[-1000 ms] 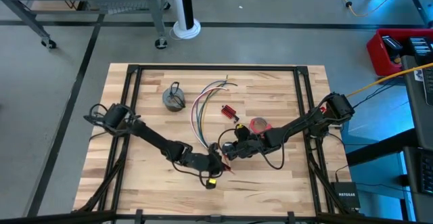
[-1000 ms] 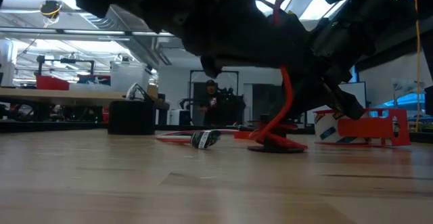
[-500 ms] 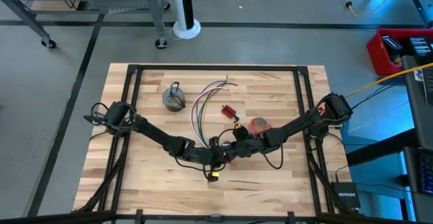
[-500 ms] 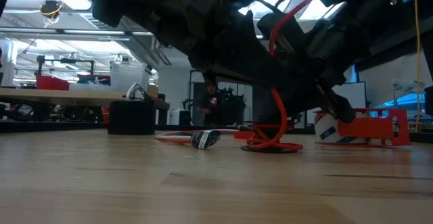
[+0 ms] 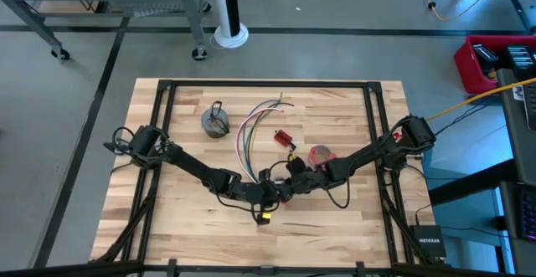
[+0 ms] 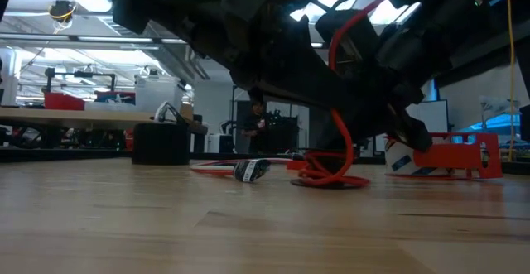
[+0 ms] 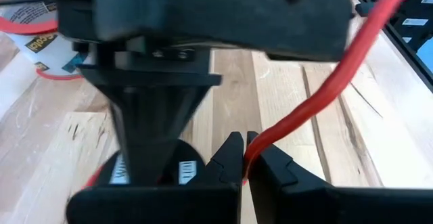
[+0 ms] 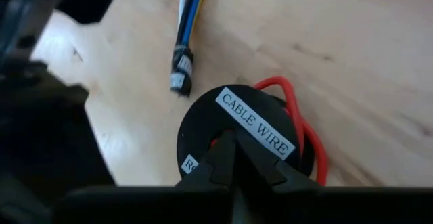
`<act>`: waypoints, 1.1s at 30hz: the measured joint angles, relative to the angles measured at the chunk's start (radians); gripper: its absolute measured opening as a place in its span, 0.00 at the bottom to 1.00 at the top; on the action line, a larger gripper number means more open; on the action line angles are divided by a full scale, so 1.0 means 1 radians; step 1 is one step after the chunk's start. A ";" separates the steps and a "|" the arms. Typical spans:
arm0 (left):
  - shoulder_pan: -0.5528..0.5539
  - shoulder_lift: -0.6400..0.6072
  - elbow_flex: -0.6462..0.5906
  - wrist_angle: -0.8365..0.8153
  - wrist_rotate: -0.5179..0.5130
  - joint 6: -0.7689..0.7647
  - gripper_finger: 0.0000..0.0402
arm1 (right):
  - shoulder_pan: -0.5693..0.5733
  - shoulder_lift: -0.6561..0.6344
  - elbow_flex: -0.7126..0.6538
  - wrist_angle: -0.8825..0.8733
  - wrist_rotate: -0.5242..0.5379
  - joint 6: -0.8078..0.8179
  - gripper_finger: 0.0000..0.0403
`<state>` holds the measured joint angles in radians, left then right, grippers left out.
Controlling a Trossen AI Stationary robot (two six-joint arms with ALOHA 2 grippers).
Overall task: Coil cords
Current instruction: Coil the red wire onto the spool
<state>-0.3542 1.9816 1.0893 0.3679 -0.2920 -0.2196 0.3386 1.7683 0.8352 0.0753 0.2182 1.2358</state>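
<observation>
Red wire [image 7: 318, 102] rises from a black spool [image 8: 243, 139] at the tabletop [image 5: 193, 227] centre; left gripper [image 7: 243, 160] fingers are clamped on it. Right gripper [image 8: 237, 160] fingers are together over the spool.

Wood-slat table [image 5: 167, 227] w/ black frame. Far left: grey coil [image 5: 215, 123]. Centre: long multicolour wire bundle [image 5: 249, 135]. Right of it: small red block [image 5: 283, 138], red tape roll [image 5: 322, 154]. Near centre: red wire coil [image 6: 331, 177].

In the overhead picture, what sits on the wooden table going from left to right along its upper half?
Small grey coil with a black loop → long bundle of thin red, green, white and grey wires → small red rectangular block → red tape roll.
</observation>
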 joint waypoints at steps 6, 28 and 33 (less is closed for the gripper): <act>0.000 0.000 0.000 -0.023 0.000 0.013 0.00 | 0.000 -0.002 0.002 0.003 -0.039 -0.003 0.15; 0.000 0.000 -0.001 -0.046 -0.003 0.010 0.00 | 0.002 -0.115 -0.004 -0.157 0.008 -0.014 0.29; 0.000 0.000 -0.001 -0.045 -0.007 0.010 0.00 | 0.002 -0.134 -0.002 -0.131 0.013 -0.014 0.29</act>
<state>-0.3538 1.9816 1.0882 0.3229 -0.2992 -0.2092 0.3408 1.6348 0.8330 -0.0553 0.2313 1.2217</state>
